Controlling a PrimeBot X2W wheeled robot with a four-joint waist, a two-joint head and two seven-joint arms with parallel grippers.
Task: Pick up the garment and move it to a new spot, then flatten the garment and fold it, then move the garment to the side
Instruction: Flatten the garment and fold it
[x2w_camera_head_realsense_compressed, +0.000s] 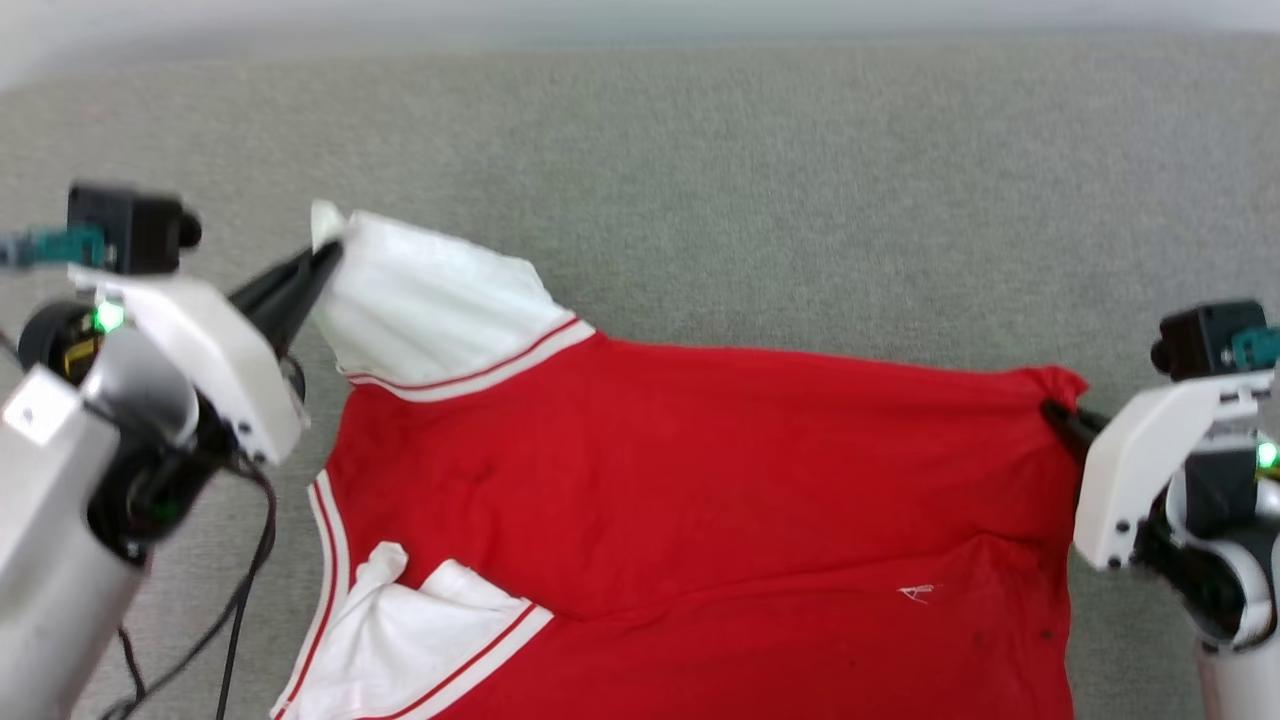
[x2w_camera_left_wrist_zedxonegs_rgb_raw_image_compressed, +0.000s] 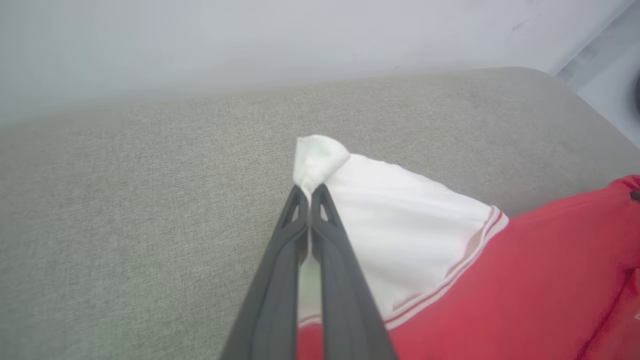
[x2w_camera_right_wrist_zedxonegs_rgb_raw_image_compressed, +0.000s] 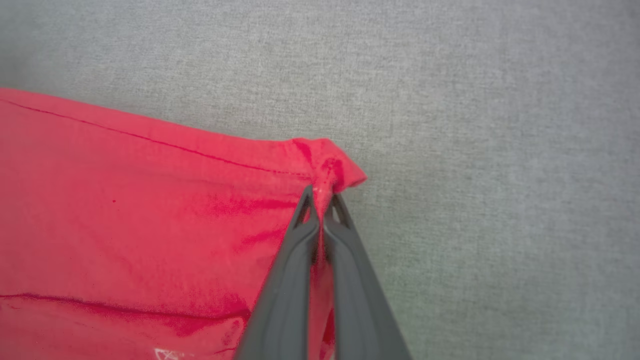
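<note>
Counting from the head view, I have one garment (x2w_camera_head_realsense_compressed: 700, 480) (a red T-shirt) spread across the grey fabric surface (x2w_camera_head_realsense_compressed: 750, 170), two white sleeves with red stripes, and two grippers, one at each end of it. My left gripper (x2w_camera_head_realsense_compressed: 325, 265) is pinched tight on the far tip of the upper sleeve (x2w_camera_head_realsense_compressed: 430, 310), its two dark fingers pressed together with white cloth bunched between them. The lower sleeve (x2w_camera_head_realsense_compressed: 420, 640) lies crumpled near the bottom edge, apart from both grippers. My right gripper (x2w_camera_head_realsense_compressed: 1055, 415) is clamped on the red corner at the opposite end, with the fabric puckered around its tips. The left wrist view adds a pale wall (x2w_camera_left_wrist_zedxonegs_rgb_raw_image_compressed: 250, 45) beyond the surface's rounded far edge, and it shows the sleeve tip standing up just past the fingertips. The right wrist view gives me a stitched seam line (x2w_camera_right_wrist_zedxonegs_rgb_raw_image_compressed: 150, 140) running along the shirt's edge to the gripped corner — plus a small white mark (x2w_camera_right_wrist_zedxonegs_rgb_raw_image_compressed: 167, 354) on the red cloth near the bottom.
</note>
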